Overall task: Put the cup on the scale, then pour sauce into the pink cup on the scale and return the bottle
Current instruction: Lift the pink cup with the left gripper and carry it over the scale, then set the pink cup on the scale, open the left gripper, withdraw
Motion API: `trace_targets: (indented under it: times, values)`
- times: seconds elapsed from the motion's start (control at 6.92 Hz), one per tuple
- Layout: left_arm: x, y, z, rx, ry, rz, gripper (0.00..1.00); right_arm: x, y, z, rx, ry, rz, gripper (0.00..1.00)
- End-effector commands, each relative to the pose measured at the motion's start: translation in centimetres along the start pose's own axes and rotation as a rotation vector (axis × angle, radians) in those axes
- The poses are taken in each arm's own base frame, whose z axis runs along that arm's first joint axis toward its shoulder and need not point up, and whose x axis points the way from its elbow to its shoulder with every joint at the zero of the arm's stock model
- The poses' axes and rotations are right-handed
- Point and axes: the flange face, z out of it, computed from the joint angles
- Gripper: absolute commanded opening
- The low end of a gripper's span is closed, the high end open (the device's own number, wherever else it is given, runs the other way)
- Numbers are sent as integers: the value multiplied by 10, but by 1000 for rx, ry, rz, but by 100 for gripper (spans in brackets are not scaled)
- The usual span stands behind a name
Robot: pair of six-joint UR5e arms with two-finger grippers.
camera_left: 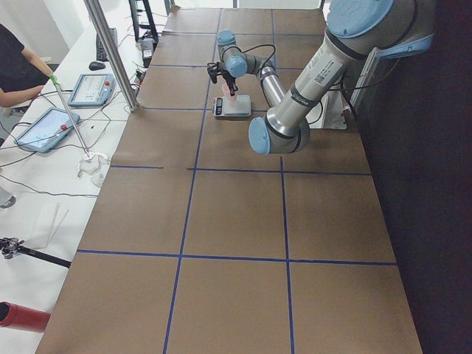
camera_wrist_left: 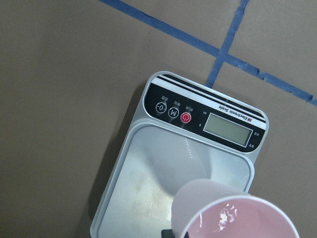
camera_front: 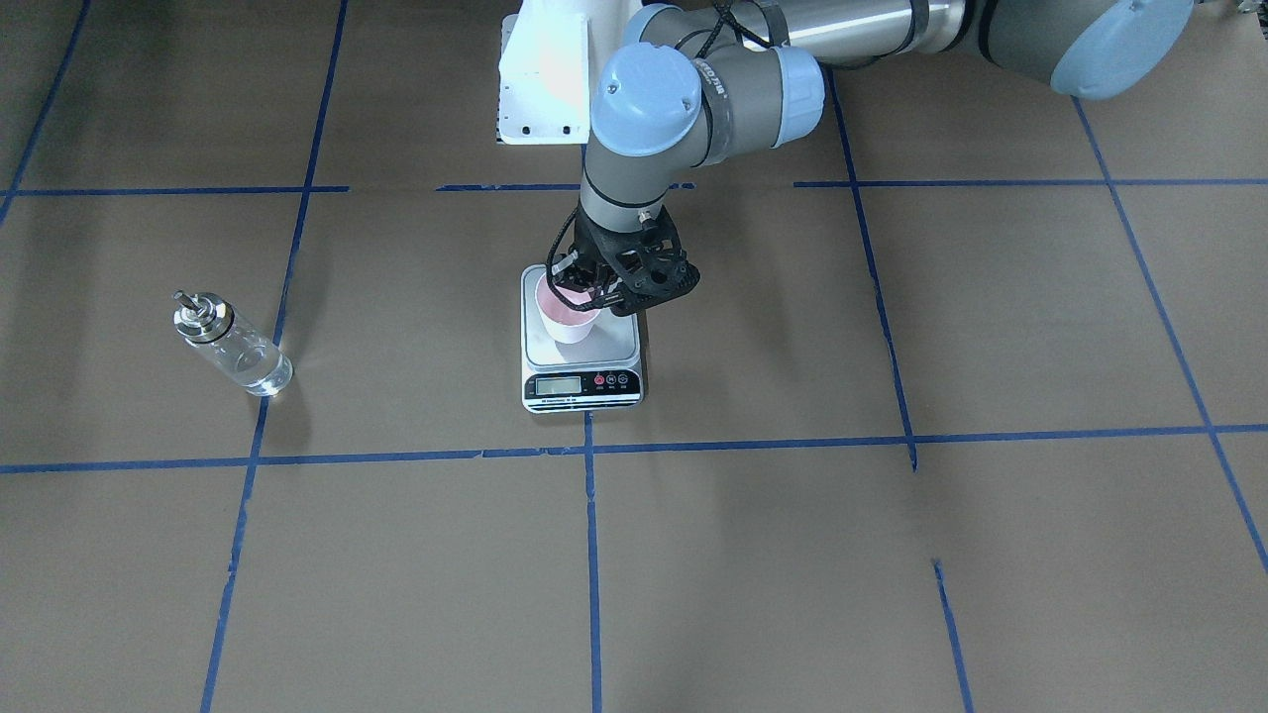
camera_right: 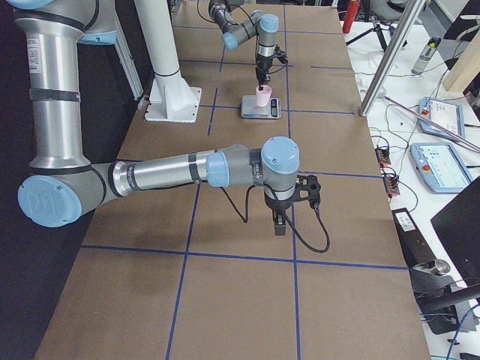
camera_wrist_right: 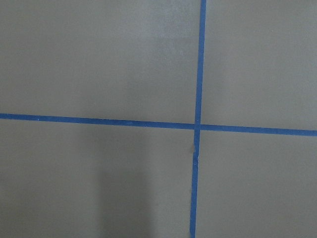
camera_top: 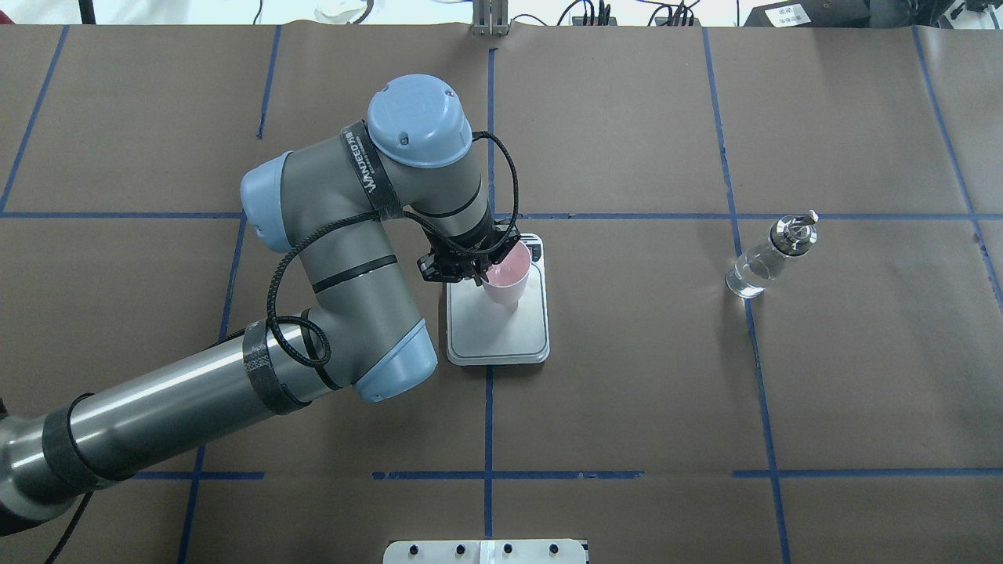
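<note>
- Now, my left pincer [camera_top: 482,274] pinches the pale pink tapered cup [camera_top: 505,286] by its rim over the flat steel kitchen scale [camera_top: 501,337].
- Well apart, the clear glass metal-spouted bottle [camera_top: 764,262] holds clear liquid [camera_top: 746,282].
- Whether my right pincer [camera_right: 279,223] is spread, I cannot tell.

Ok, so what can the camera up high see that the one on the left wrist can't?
Only the overhead view shows the bottle, away to the side on the table, and the left gripper with its big arm. Only the left wrist view clearly shows the scale's red button and blank display. Both show the pink cup and the scale's silver platform.
</note>
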Motion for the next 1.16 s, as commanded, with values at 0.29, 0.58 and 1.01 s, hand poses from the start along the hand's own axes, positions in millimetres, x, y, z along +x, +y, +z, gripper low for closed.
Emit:
trace_targets:
  times: [0.29, 0.58, 1.01]
  values:
    - [-19, -6, 10, 4, -16, -3, 0, -1, 0, 0, 0, -4, 0, 100]
    - [-31, 2, -5, 0, 15, 14, 99, 0, 0, 1, -3, -4, 3, 100]
    - [-41, 16, -38, -2, 69, 61, 100, 0, 1, 0, -6, -8, 5, 100]
